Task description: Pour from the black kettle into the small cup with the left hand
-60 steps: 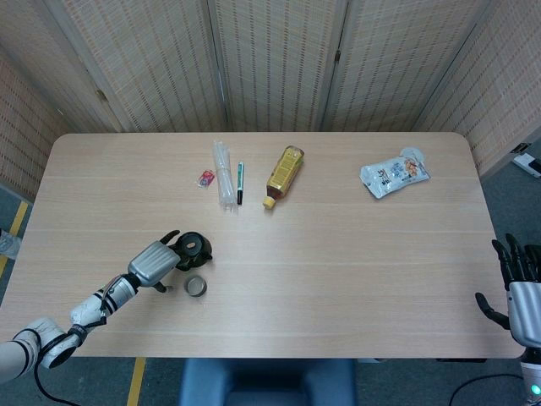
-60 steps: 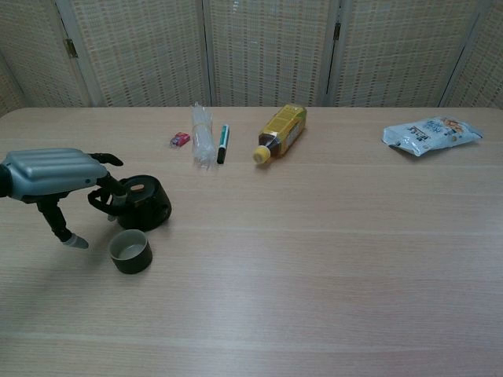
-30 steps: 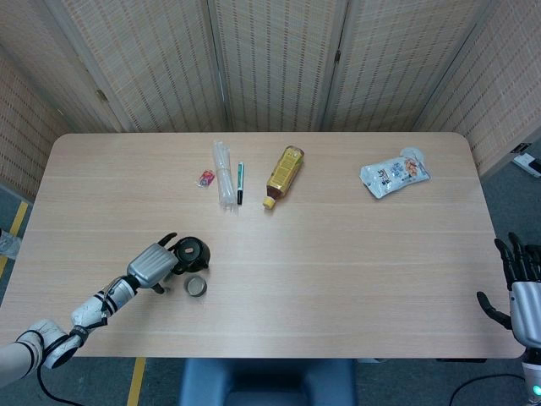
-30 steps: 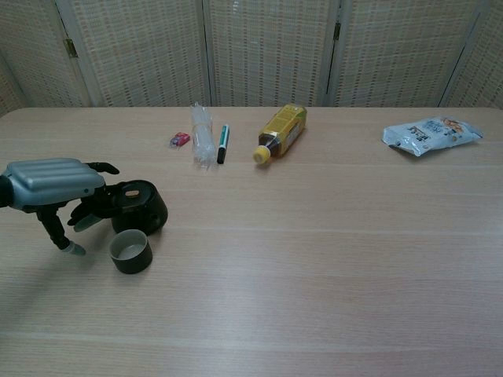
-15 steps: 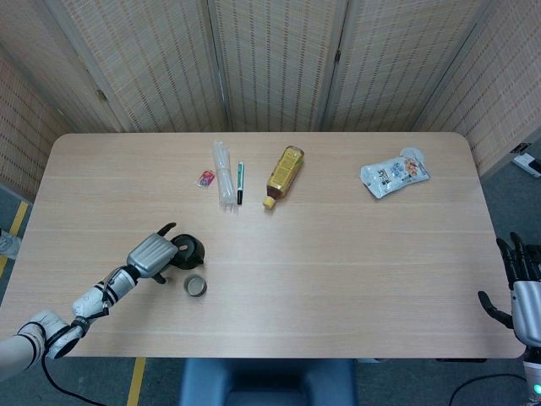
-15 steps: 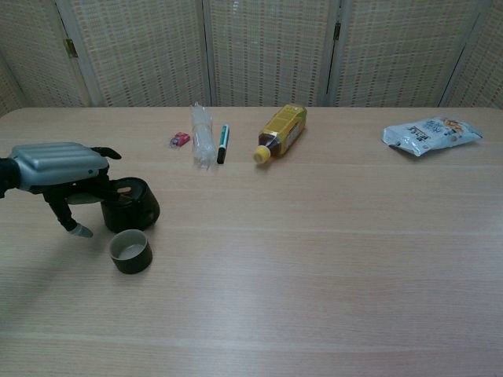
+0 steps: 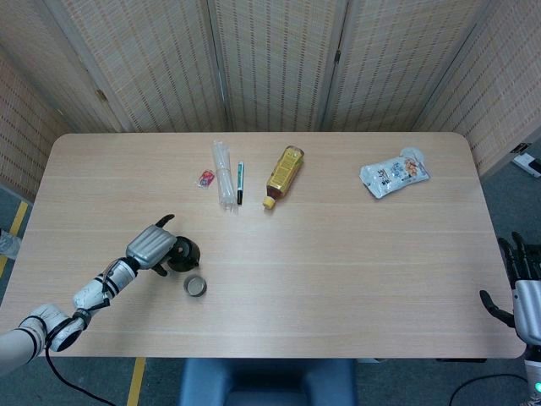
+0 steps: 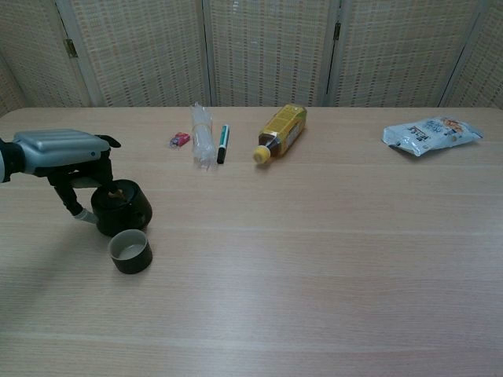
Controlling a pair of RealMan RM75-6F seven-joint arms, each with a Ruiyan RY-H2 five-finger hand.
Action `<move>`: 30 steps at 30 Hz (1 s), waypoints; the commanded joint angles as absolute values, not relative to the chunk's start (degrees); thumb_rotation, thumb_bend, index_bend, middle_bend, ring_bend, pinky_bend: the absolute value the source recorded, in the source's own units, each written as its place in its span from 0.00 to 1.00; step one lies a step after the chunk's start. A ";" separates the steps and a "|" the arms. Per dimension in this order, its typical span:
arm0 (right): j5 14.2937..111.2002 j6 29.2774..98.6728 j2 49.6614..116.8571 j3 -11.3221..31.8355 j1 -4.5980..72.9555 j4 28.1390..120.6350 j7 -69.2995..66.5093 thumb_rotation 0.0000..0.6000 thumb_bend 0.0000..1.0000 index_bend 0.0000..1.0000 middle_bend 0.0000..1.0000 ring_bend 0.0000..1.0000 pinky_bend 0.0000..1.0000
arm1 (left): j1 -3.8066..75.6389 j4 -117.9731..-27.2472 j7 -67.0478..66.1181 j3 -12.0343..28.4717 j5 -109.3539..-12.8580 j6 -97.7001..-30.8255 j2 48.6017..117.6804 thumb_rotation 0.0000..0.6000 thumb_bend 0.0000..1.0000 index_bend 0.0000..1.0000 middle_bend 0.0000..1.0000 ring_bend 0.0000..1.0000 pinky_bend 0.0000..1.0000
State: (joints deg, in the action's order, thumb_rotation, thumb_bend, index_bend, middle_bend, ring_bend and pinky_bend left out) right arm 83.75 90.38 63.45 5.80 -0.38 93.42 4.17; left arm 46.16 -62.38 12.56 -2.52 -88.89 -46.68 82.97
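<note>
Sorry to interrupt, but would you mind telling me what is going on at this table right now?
The robot's left hand is at the black kettle, fingers down around its top and handle; whether it grips it firmly is hard to tell. The kettle stands on the table, right behind the small cup, which sits upright and looks empty. The right hand hangs idle off the table's far right edge, fingers spread. A bottle, pen and snack bag lie untouched further back.
</note>
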 commanded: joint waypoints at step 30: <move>83.45 90.80 63.75 6.31 -0.51 92.26 2.81 1.00 0.29 0.00 0.08 0.19 0.00 | 46.21 -72.20 6.58 5.57 -75.23 -44.38 78.08 0.42 0.09 0.97 1.00 0.88 0.14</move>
